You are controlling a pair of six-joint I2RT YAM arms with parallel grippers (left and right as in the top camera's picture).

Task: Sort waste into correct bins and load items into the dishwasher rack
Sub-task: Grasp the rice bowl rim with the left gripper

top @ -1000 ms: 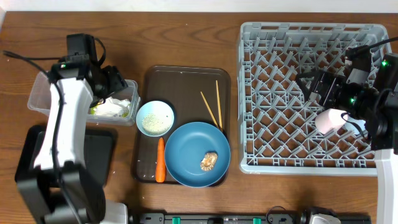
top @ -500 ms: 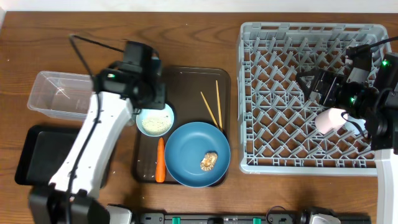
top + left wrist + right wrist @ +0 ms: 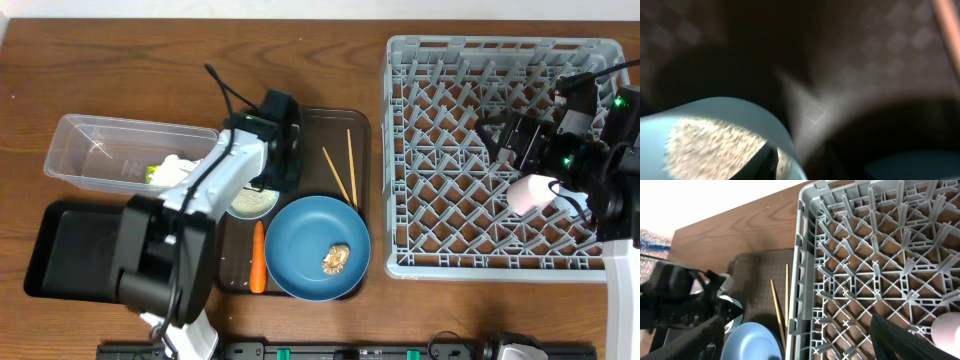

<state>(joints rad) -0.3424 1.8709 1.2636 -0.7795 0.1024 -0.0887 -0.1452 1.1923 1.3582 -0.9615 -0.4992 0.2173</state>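
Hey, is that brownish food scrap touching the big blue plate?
Touching. The overhead view shows the food scrap lying on the blue plate, well inside its rim, with no gap between them.

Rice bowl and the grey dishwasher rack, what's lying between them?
The two wooden chopsticks, lying loose on the brown tray, then a strip of bare table; the overhead view shows it.

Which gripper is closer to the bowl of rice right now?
Left. The left gripper is right at the bowl on the brown tray; the right gripper hangs far off over the dishwasher rack.
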